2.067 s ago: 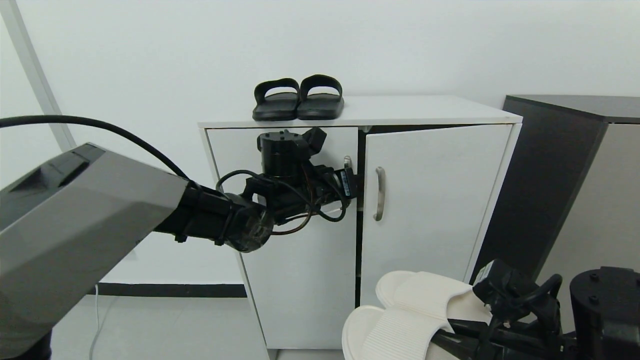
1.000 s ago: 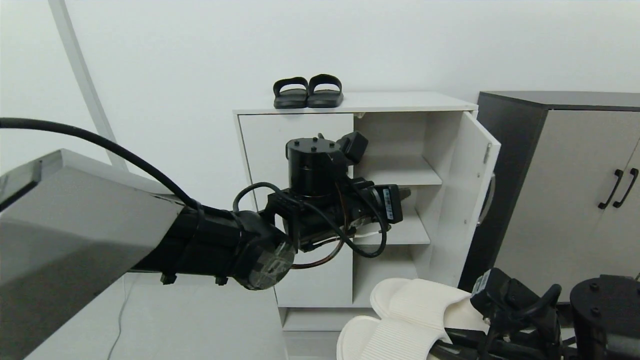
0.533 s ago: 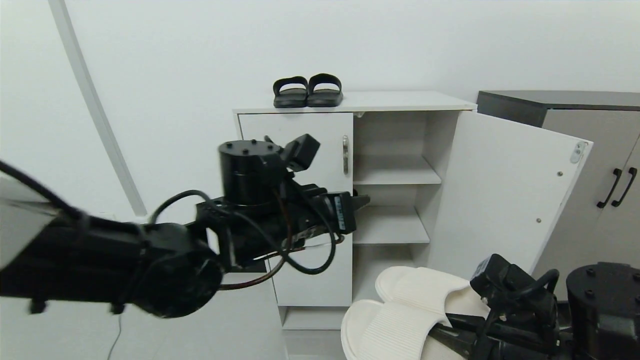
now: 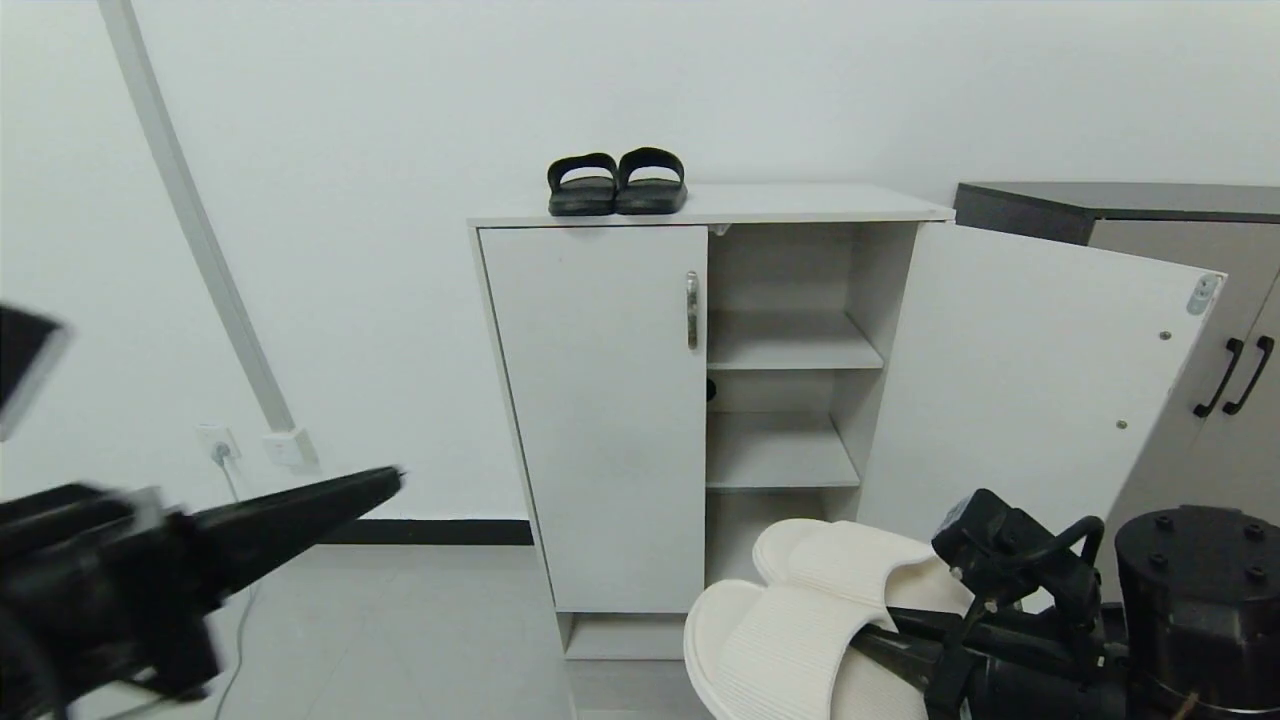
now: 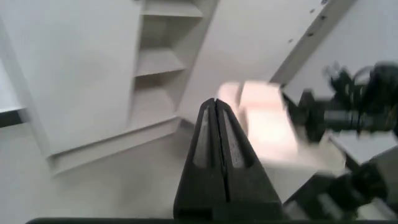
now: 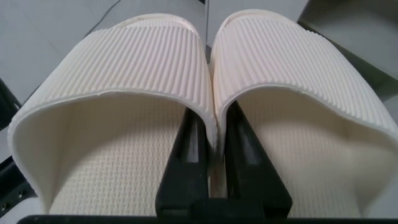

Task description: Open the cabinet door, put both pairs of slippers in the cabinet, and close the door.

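Observation:
The white cabinet (image 4: pixel 600 420) has its right door (image 4: pixel 1010 380) swung wide open, showing bare shelves (image 4: pixel 780 455); its left door is closed. A pair of black slippers (image 4: pixel 617 183) sits on the cabinet top. My right gripper (image 6: pixel 214 127) is shut on the pair of white slippers (image 6: pixel 155 74), pinching their two inner walls together. In the head view that pair (image 4: pixel 800 640) hangs low in front of the open compartment, held by the right gripper (image 4: pixel 880 645). My left gripper (image 4: pixel 390 480) is shut with nothing in it, low and left of the cabinet; its wrist view shows the fingers (image 5: pixel 205 130) pressed together.
A dark and grey cabinet (image 4: pixel 1200 330) with black handles stands right behind the open door. A wall socket with a cable (image 4: pixel 215 440) and a slanted conduit (image 4: pixel 190 220) are on the left wall. Bare grey floor (image 4: pixel 400 630) lies before the cabinet.
The right door went from barely ajar to wide open. My left arm left the door area and swept out to the left. The right gripper kept holding the white slippers.

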Controlling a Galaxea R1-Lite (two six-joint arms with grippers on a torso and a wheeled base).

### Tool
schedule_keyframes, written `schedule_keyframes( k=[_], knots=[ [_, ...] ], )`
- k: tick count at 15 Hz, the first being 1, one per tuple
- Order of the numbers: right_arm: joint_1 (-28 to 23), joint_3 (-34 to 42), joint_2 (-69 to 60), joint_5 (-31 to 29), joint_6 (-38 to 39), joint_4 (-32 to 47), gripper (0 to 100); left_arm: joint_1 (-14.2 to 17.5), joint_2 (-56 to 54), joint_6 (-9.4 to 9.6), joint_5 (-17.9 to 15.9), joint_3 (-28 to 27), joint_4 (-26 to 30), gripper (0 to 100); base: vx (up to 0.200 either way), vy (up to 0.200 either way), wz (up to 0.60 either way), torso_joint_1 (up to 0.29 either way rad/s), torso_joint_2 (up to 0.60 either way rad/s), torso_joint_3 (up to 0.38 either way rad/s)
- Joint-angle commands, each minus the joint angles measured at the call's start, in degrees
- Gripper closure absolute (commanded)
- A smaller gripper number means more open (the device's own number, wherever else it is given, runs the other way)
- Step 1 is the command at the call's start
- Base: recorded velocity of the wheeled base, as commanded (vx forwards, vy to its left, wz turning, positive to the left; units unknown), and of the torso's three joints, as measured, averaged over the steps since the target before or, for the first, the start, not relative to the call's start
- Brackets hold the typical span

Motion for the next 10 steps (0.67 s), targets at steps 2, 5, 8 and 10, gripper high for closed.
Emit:
schedule_keyframes(
  k=[2, 5, 8, 10],
  knots=[
    [-1.38, -2.12, 3.63, -0.67, 0.38, -0.05, 100, 19.08, -37.01, 8.21, 5.02, 7.57, 26.90, 100, 0.000, 0.000, 0.00, 0.000, 0.00, 0.000],
    [-1.47, -5.02, 8.29, -5.95, 3.81, -0.66, 100, 26.55, -44.66, 10.76, 9.15, 15.74, 26.46, 100, 0.000, 0.000, 0.00, 0.000, 0.00, 0.000],
    [-1.47, -7.30, 11.45, -9.29, 5.48, -2.33, 100, 30.33, -48.97, 16.21, 10.90, 23.74, 22.50, 100, 0.000, 0.000, 0.00, 0.000, 0.00, 0.000],
    [-1.38, -7.83, 12.86, -11.40, 6.10, -2.60, 100, 30.15, -49.23, 16.65, 13.98, 32.00, 11.17, 100, 0.000, 0.000, 0.00, 0.000, 0.00, 0.000]
  ],
)
